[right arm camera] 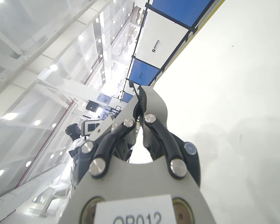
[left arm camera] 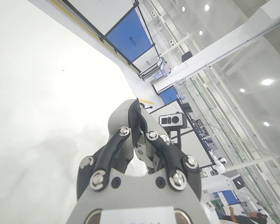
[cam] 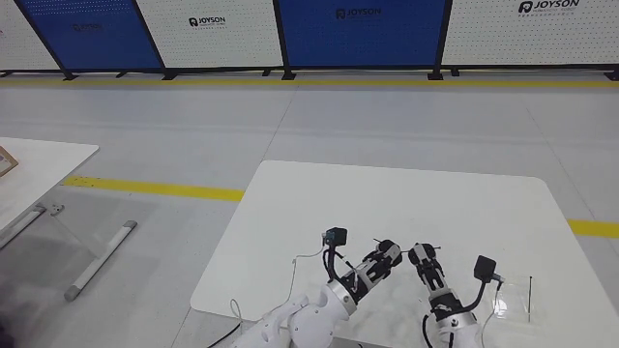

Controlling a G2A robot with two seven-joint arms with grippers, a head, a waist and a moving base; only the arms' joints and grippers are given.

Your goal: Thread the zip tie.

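Observation:
In the top view both arms sit at the near edge of the white table (cam: pixel 387 203), wrists close together. My right gripper (right arm camera: pixel 140 92) is shut on a thin black zip tie (right arm camera: pixel 133 86), whose short end sticks out past the fingertips. My left gripper (left arm camera: pixel 136 102) is shut, its black pads pressed together. A thin black sliver (left arm camera: pixel 149 107) shows just beyond its fingertips; I cannot tell whether it is held. From above, the left gripper (cam: pixel 391 248) and the right gripper (cam: pixel 420 250) point away from the robot, a small gap between them.
A second black zip tie (cam: pixel 530 295) lies flat on the table near the right edge, beside a clear wrapper (cam: pixel 501 306). Another white table (cam: pixel 39 164) stands off to the left. Blue and white partition panels (cam: pixel 358 10) line the far side.

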